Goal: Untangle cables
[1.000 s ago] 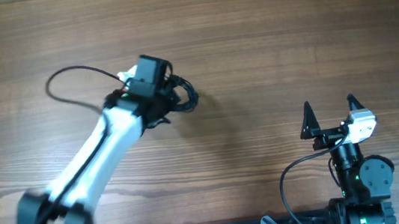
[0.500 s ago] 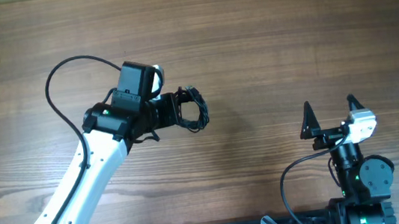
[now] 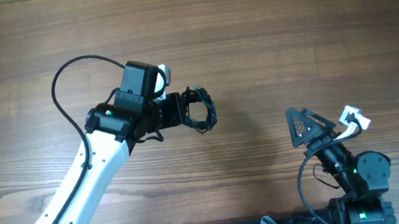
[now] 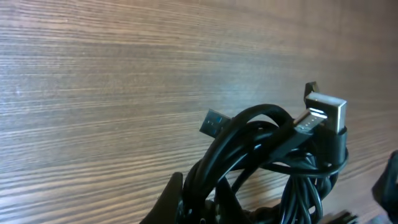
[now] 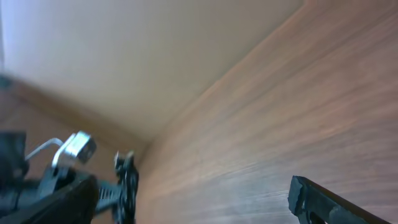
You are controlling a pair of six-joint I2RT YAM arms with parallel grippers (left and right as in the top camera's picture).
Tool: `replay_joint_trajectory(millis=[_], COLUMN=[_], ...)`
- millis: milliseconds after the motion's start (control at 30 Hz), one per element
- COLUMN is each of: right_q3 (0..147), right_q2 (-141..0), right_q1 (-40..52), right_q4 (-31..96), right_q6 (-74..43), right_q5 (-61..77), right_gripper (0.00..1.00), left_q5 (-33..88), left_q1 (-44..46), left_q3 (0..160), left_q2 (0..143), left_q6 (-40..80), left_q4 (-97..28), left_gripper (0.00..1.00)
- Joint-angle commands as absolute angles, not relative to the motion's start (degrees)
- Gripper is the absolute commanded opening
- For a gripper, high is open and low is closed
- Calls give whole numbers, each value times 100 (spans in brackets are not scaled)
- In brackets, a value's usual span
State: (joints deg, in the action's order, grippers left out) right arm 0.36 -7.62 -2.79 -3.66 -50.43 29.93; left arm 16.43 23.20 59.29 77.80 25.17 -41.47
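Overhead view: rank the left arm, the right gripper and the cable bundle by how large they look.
1. left arm, by far the largest.
2. right gripper, its fingers spread wide.
3. cable bundle, a compact knot; it may be lifted nearer the camera, yet it looks smallest.

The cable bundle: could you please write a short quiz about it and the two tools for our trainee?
1. True or false: the left tool is shut on the cable bundle.
2. Choose one: the right tool is A) open and empty, B) gripping a plug, C) resting on the bundle.
3. Fill in: within the bundle, the cords are ___, not separated.
Key: 1 true; 2 A; 3 tangled.
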Motion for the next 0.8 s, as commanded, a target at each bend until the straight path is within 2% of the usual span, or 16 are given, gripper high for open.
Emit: replay_joint_trajectory(millis=[0, 233, 333, 367, 400, 467, 533, 567, 600, 700, 767], right_q3=[268, 1640, 1850, 1850, 1852, 1852, 1852, 1852, 1852, 1852, 1852], right_q2=[-1138, -3140, -4268, -4554, -4875, -5424, -5992, -6160, -6431, -6932, -7183], right_q1=[-255, -252, -255, -252, -252, -239, -80, 10, 187, 694, 1050], right_q4=[-534, -569, -1697, -2027, -2338, -2825, -3358, -3446, -3538, -3841, -4141], right_q6=[-4364, -3684, -4412, -4591, -4676, -4722, -4646, -4646, -4644, -4639, -4453], right_q5=[3590, 4755, 5902, 6003, 6042, 6372, 6879, 6936, 6945, 6928, 6825], right_gripper=[100, 100, 100, 94, 76, 56, 48, 48, 58, 72, 74], left_q5=[1754, 1533, 1535, 1540, 1540, 1562, 1564, 1566, 1566, 1564, 1562], left_q1=[2342, 2342, 2342, 2342, 2342, 2375, 2486, 2556, 2676, 3017, 3183], left_q3=[5957, 5953, 5935, 5924, 5922, 5918, 5916, 5916, 5913, 5913, 5916], left_q2=[7813, 7885, 7894, 7894, 7894, 7894, 7894, 7894, 7894, 7894, 7894], left_q6=[2856, 3048, 2842, 2716, 2582, 2200, 1793, 1651, 1428, 923, 703], left_q4=[-3977, -3940, -3946, -3946, -3968, -4014, -4010, -4005, -4007, -4012, -4005], left_gripper=[4, 4, 4, 4, 4, 4, 4, 4, 4, 4, 4])
